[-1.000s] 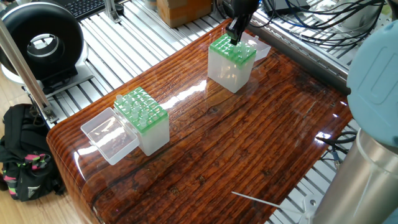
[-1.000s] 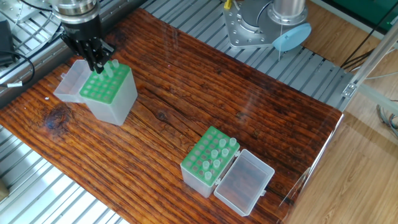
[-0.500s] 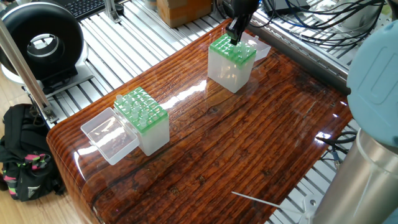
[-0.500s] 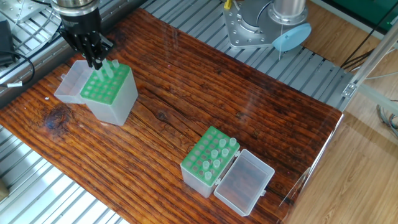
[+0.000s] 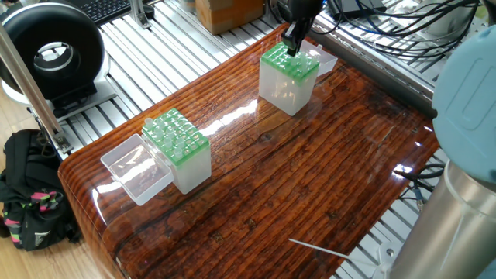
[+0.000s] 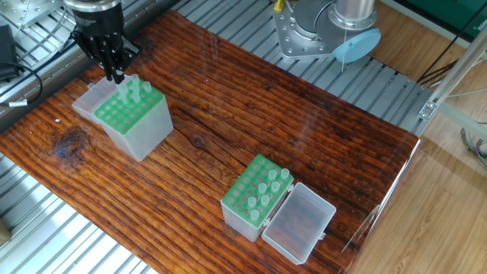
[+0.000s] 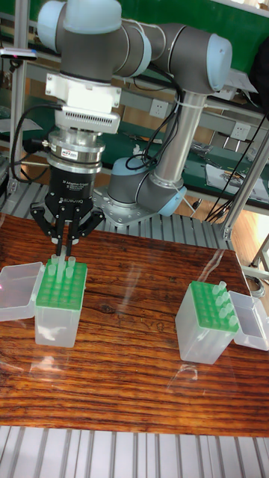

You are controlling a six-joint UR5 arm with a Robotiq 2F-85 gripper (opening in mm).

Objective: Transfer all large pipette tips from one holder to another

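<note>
A: At the far box (image 6: 131, 116), gripper (image 6: 116, 72) sits just over the back row of the green grid (image 6: 123, 109). Fingers look pressed nearly together, maybe pinching a tip, but I can't tell for sure.

B: Where are the large pipette tips (image 6: 268, 184)?

A: Several in the near box (image 6: 255, 196), a few (image 6: 137, 87) in the far one by the gripper.

B: Risks?

A: Box looks skewed on the table (image 6: 251, 114). If the fingers drag a tip or the grid edge, the box could slide or tip. Its lid (image 6: 87, 97) hangs open right beside it.

B: Any markings?

A: "ROBOTIQ" on the gripper body in the tall view. "Adaptive Gripper" above it.
</note>
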